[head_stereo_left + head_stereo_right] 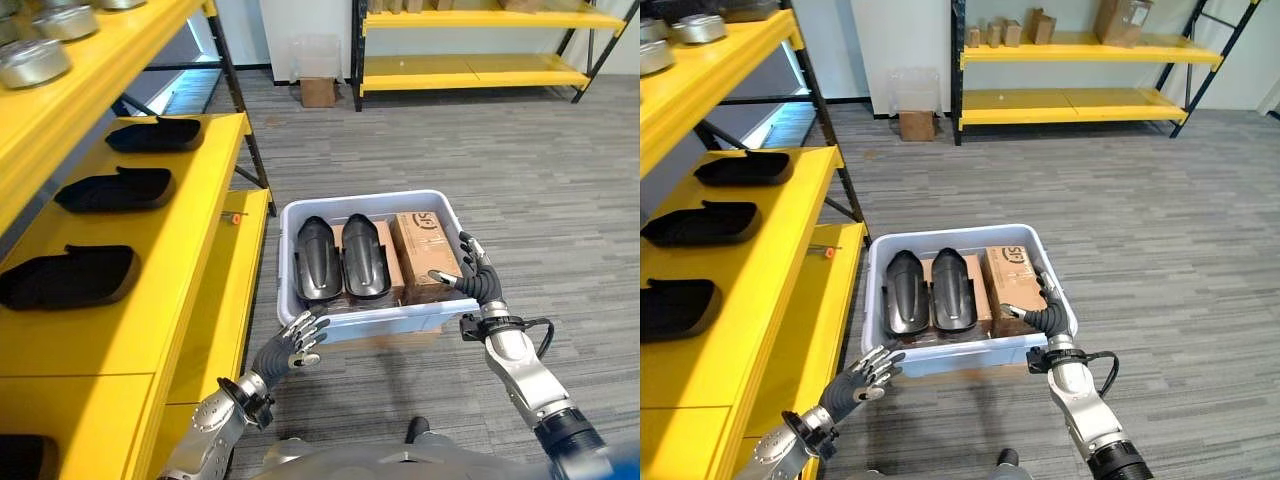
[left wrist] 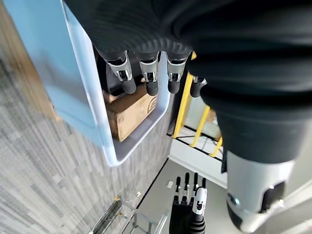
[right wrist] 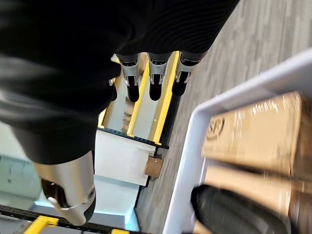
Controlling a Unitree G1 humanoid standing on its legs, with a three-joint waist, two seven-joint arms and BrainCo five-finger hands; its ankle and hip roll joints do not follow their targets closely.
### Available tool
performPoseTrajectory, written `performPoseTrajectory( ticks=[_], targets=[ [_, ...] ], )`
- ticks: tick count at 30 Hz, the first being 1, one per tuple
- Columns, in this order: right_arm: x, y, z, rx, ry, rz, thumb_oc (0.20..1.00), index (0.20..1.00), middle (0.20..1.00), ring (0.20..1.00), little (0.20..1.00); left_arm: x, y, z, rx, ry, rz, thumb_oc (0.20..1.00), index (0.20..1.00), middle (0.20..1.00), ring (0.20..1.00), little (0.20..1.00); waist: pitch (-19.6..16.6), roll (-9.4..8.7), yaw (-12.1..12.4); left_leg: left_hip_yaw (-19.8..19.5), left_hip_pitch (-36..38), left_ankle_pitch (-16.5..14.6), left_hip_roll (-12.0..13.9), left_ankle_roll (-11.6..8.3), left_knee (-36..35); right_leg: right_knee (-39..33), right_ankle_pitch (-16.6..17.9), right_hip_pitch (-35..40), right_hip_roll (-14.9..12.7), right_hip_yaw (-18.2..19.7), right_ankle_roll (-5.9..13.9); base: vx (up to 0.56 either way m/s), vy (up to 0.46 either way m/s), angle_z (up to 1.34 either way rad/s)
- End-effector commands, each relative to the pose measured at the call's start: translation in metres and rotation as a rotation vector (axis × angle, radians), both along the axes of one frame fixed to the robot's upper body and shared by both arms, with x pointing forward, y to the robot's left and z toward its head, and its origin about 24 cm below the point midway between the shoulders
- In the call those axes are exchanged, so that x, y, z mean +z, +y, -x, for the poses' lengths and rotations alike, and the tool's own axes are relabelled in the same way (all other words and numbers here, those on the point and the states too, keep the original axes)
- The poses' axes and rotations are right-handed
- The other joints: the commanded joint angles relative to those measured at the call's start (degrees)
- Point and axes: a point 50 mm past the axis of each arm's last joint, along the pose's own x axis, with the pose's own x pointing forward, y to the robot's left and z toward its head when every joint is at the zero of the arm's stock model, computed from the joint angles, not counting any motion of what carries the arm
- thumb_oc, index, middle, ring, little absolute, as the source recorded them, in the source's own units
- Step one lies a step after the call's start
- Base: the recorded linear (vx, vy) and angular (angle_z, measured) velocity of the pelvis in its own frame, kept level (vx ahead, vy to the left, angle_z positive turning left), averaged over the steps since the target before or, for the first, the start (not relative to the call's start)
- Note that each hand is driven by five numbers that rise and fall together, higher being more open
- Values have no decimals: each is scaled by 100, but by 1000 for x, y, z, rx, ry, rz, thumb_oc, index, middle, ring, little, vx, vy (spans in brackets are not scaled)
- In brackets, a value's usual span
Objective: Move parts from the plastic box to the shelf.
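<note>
A pale plastic box [image 1: 380, 322] stands on the floor in front of me. Inside lie two black shell-shaped parts [image 1: 318, 258] [image 1: 365, 255] side by side on cardboard, with a brown carton [image 1: 425, 240] to their right. My left hand [image 1: 297, 340] hovers at the box's near left corner, fingers [image 2: 148, 78] straight and holding nothing. At the near right corner my right hand [image 1: 477, 280] is open, with its thumb reaching over the rim above the carton. The yellow shelf [image 1: 190, 250] on my left carries at least four similar black parts [image 1: 155, 135] [image 1: 115, 190] [image 1: 65, 275].
Round metal tins [image 1: 30, 60] sit on the shelf's upper level. A second yellow rack [image 1: 470, 70] stands at the far wall, with a small cardboard box [image 1: 318, 92] on the floor beside it. Grey plank floor surrounds the plastic box.
</note>
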Motion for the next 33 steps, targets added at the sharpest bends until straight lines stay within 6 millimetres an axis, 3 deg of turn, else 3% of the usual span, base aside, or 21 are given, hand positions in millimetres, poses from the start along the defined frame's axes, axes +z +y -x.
performPoseTrajectory(
  ticks=[1, 4, 8, 9, 11, 13, 14, 17, 20, 22, 23, 29, 33],
  targets=[
    [29, 3, -19, 11, -154, 9, 1000, 1000, 1000, 1000, 1000, 32, 2, -28, -29, -209, -8, 1000, 1000, 1000, 1000, 1000, 234, -228, -14, -139, -141, -111, 138, -72, 208, 971, -307, -491, -509, 86, 269, 117, -220, -8],
    [30, -5, -19, -11, -164, 31, 1000, 1000, 1000, 1000, 1000, 33, 1, -33, -11, -218, 11, 1000, 1000, 1000, 1000, 1000, 270, -164, -84, -241, -267, 145, 400, -166, 416, 1332, -568, -637, -396, 182, 117, 116, -239, 8],
    [26, -18, -16, -53, -142, 25, 1000, 1000, 1000, 1000, 1000, 36, -5, -40, -2, -227, 38, 1000, 1000, 1000, 1000, 1000, 329, -45, -244, 65, -400, 546, 668, -407, 1049, 1570, -934, -573, -335, 48, -42, 112, -203, 27],
    [26, -20, -15, -56, -142, 15, 1000, 1000, 1000, 1000, 1000, 38, -7, -42, -2, -231, 54, 1000, 1000, 1000, 1000, 1000, 359, -25, -292, 200, -496, 555, 696, -412, 1309, 1593, -999, -544, -334, -40, -101, 33, -146, 42],
    [26, -19, -15, -51, -144, 16, 1000, 1000, 1000, 1000, 1000, 39, -9, -44, -3, -233, 55, 1000, 1000, 1000, 1000, 1000, 402, 5, -276, 94, -606, 543, 585, -369, 1350, 1635, -1019, -547, -320, -31, -104, 53, -49, 48],
    [25, -14, -16, -31, -140, 10, 1000, 1000, 1000, 1000, 1000, 40, -12, -44, -1, -242, 43, 1000, 1000, 1000, 1000, 1000, 463, 99, -225, -76, -680, 798, 514, -431, 846, 1632, -1042, -492, -241, 37, -62, 112, 107, 16],
    [25, -13, -16, -34, -136, 6, 1000, 1000, 1000, 1000, 1000, 41, -13, -43, 1, -242, 46, 1000, 1000, 1000, 1000, 1000, 464, 141, -231, 15, -712, 1122, 689, -506, 540, 1592, -1039, -443, -251, -6, -66, 101, 231, -9],
    [24, -9, -16, -39, -118, -22, 1000, 1000, 1000, 1000, 1000, 41, -16, -42, -2, -236, 48, 1000, 1000, 1000, 1000, 1000, 468, 172, -277, 144, -704, 1604, 933, -672, -86, 1673, -1144, -353, -432, -55, -2, 113, 248, -1],
    [20, -5, -20, -24, -87, -47, 1000, 1000, 1000, 1000, 1000, 40, -13, -43, 12, -226, 47, 1000, 1000, 1000, 1000, 1000, 531, 225, -180, -80, -671, 1199, 826, -462, -258, 2093, -1163, -497, -633, 42, 50, 95, 226, -14],
    [18, -4, -19, -42, -72, -72, 1000, 1000, 1000, 1000, 1000, 39, -13, -42, -3, -212, 61, 1000, 1000, 1000, 1000, 1000, 525, 220, -205, -71, -504, 958, 682, -505, -254, 2220, -1270, -424, -736, 98, 132, 112, 223, -40],
    [17, -3, -19, -56, -73, -80, 1000, 1000, 1000, 1000, 1000, 37, -14, -41, -15, -210, 59, 1000, 1000, 1000, 1000, 1000, 541, 265, -211, -43, -519, 873, 620, -389, -213, 2172, -1138, -420, -715, 99, 93, 83, 213, -18],
    [26, 2, -23, -28, -116, -68, 1000, 1000, 1000, 1000, 1000, 39, -14, -41, -14, -217, 49, 1000, 1000, 1000, 1000, 1000, 572, 204, -177, -149, -407, 582, 283, -232, -121, 1675, -837, -219, -686, 302, 220, 154, 166, 10],
    [68, -6, -52, -68, -260, -38, 1000, 1000, 1000, 1000, 1000, 50, -14, -51, -25, -250, 44, 1000, 1000, 1000, 1000, 1000, 835, 158, 65, -350, -863, 458, 271, -226, 163, 1775, -857, -525, -676, 337, 235, -35, 21, -1]
  ],
)
